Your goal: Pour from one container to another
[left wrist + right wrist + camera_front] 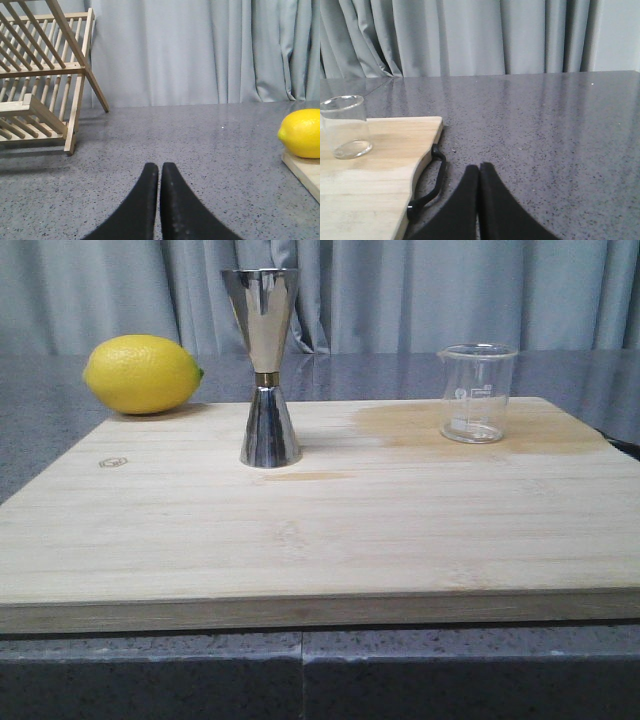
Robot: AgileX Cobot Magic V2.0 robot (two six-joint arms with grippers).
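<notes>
Low frontal view; wrist views flanking board (320, 530)

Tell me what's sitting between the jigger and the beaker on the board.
Nothing: in the front view only bare board lies between the jigger and the beaker, partly darkened by a stain.

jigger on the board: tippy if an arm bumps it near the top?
Probably yes. The jigger is tall, stands on a narrow base, and its wider cone is on top, so a high push would likely topple it. Its polished steel looks slippery for fingers. Upright on the flat board it should not roll; if toppled, it may roll.
</notes>
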